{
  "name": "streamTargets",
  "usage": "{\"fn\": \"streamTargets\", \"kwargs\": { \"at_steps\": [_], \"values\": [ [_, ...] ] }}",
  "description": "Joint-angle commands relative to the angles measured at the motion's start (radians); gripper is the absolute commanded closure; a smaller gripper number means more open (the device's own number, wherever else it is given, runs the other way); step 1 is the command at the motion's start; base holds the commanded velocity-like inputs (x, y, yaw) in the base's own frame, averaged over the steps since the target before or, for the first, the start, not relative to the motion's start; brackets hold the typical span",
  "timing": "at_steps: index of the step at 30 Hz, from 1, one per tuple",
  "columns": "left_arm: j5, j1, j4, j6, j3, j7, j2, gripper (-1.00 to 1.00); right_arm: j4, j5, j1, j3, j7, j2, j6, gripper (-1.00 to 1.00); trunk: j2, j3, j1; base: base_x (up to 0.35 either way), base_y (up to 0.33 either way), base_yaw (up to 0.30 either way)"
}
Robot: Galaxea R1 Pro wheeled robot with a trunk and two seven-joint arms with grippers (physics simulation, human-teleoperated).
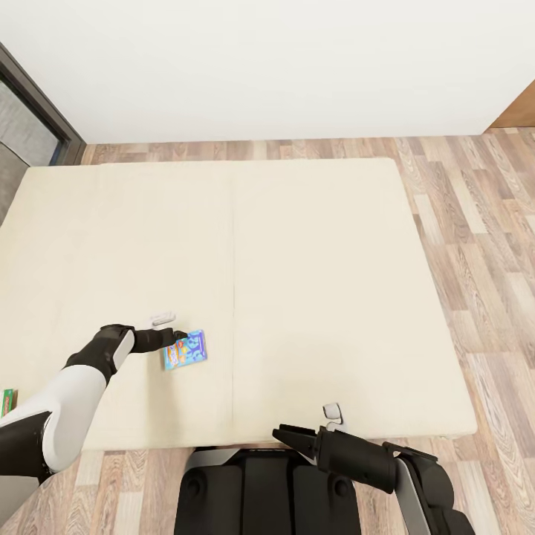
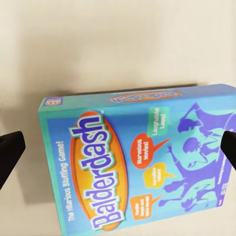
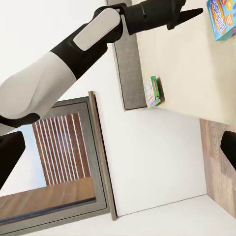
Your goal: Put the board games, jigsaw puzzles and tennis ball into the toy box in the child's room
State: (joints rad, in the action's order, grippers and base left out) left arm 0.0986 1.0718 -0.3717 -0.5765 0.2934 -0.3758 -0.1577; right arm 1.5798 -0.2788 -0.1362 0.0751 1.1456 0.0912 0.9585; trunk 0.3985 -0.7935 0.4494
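A blue cartoon-printed "Balderdash" board game [image 1: 185, 350] [image 2: 132, 162] lies flat on the cream bed [image 1: 297, 260], near its front left. My left gripper [image 1: 177, 339] [image 2: 118, 150] is open directly over that box, one dark fingertip [image 2: 10, 155] off each short end. Whether it touches the box I cannot tell. A second board game, green with red print [image 1: 6, 401] [image 3: 153, 92], rests at the bed's left edge by the grey frame [image 3: 128, 59]. My right gripper [image 1: 288, 435] [image 3: 118, 147] is open and empty, low at the bed's front edge.
Wood-plank floor [image 1: 475, 245] runs along the bed's right and far sides. A dark-framed glass door [image 1: 37, 104] stands at the far left, with a wooden door [image 1: 520, 111] at the far right. My base [image 1: 260, 490] is against the bed's front edge.
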Motion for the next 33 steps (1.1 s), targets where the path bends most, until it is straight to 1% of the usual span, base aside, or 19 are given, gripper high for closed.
{"fn": "streamTargets", "kwargs": {
  "at_steps": [1,9,16,21,23,27,33],
  "values": [
    [0.01,0.0,-0.001,-0.005,0.008,-0.008,0.0,-1.0,0.0,0.001,0.0,0.002,0.003,0.001,0.004,-1.0,0.002,-0.001,0.001,0.0,0.0,0.0],
    [0.007,0.0,0.0,-0.006,0.01,-0.014,-0.008,-1.0,0.0,0.0,0.0,0.002,0.003,0.001,0.004,-1.0,0.002,-0.001,0.001,0.0,0.0,0.0],
    [0.003,-0.001,0.0,-0.004,0.013,-0.026,-0.029,-1.0,0.0,0.0,0.0,0.002,0.003,0.001,0.005,-1.0,0.002,-0.001,0.001,0.0,0.0,0.0],
    [0.0,-0.003,0.0,-0.002,0.014,-0.04,-0.053,-1.0,0.0,0.0,-0.001,0.002,0.003,0.001,0.005,-1.0,0.002,-0.001,0.001,0.0,0.0,0.0],
    [0.0,-0.004,0.0,-0.001,0.015,-0.058,-0.061,-1.0,0.0,0.0,-0.001,0.002,0.003,0.001,0.004,-1.0,0.002,-0.001,0.001,0.0,0.0,0.0],
    [0.0,-0.005,0.0,-0.001,0.015,-0.091,-0.068,-1.0,0.0,0.0,0.0,0.002,0.003,0.001,0.005,-1.0,0.002,-0.001,0.001,0.0,0.0,0.0],
    [0.001,-0.006,0.001,0.0,0.013,-0.111,-0.068,-1.0,0.0,0.0,0.0,0.002,0.003,0.001,0.005,-1.0,0.002,-0.001,0.001,0.0,0.0,0.0]
  ]
}}
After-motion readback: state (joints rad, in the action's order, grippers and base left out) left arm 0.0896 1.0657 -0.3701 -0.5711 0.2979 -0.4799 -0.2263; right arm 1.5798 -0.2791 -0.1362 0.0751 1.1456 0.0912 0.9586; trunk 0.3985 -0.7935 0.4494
